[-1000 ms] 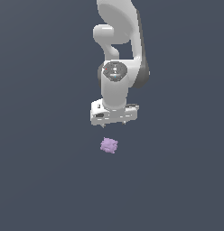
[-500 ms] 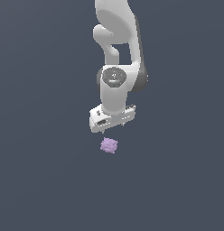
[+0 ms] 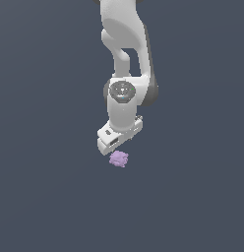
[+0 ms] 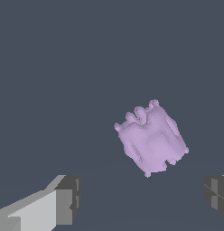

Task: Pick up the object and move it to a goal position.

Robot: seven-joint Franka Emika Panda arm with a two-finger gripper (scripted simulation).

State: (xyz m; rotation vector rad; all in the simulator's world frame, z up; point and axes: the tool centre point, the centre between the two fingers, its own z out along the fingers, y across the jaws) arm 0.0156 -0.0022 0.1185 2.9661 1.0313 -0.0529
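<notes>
In the exterior view, the white Franka arm's gripper (image 3: 116,149) hangs low over the flat dark grey-blue floor (image 3: 40,197), its head tilted so that the fingers are hidden behind the white hand body. The small pale lilac-purple lump with a knobbly surface (image 3: 118,159) lies on the floor just beside the gripper, at about 5 o'clock from the hand's lower edge. From this angle I cannot tell whether anything touches it. The arm reaches down close to the lump, which suits a top-down grasp: the hand points down near the target rather than reaching in from the side.

In the wrist view, the purple lump (image 4: 151,139) sits free on the floor, tilted on the diagonal, with small knobs along one edge. Two dark grey finger pads show at the frame's border, one (image 4: 67,198) at about 7 o'clock from the lump and the other at about 4 o'clock. They stand wide apart, with bare floor between them, and hold nothing. The lump lies beyond the line joining the pads, not yet between them. That spread, by my judgement, leaves room for the bumpy shape to pass in. The hand likely needs to advance and drop further before closing, and the goal is not visible.
</notes>
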